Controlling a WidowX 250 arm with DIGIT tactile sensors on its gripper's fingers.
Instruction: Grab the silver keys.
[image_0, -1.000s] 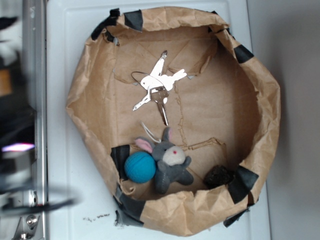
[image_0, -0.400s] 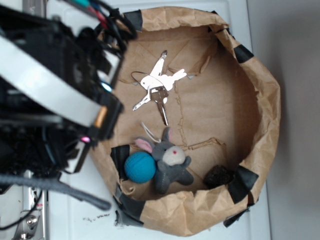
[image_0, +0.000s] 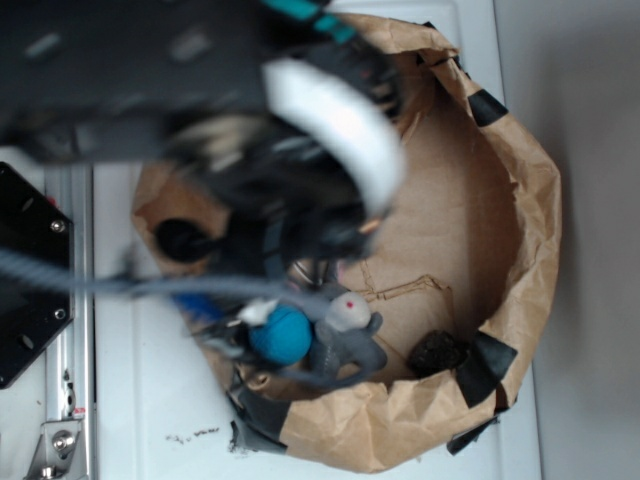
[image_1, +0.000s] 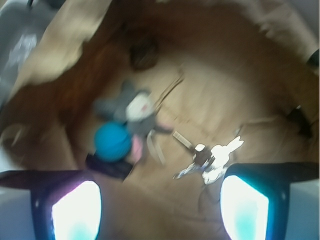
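Wrist view, blurred, shows no readable writing. Gripper (image_1: 160, 207) fingers (image_1: 75, 210) are spread apart above brown paper bin (image_0: 520, 300) on a white surface (image_0: 150, 410). Silver keys (image_1: 212, 157) lie just ahead of the right-hand finger, untouched; blue ball (image_1: 112, 141) and grey plush bunny (image_1: 132, 107) ahead of the left-hand one.

One bunch of silver keys (image_1: 212, 157) lies on the floor of the paper basin (image_0: 520, 250) — the wrist view is too blurred to count the separate keys, and in the exterior view the arm (image_0: 250, 130) hides the bunch altogether. One grey plush bunny (image_0: 345, 335) sits near the basin's lower wall, with one blue ball (image_0: 280, 335) touching its side. One dark lump (image_0: 437, 352) rests towards the lower right corner — what it is cannot be told. That makes four loose things in a single basin. Black tape patches (image_0: 487, 366) mark its rim at several places; some are hidden by the arm, so their number stays uncertain.
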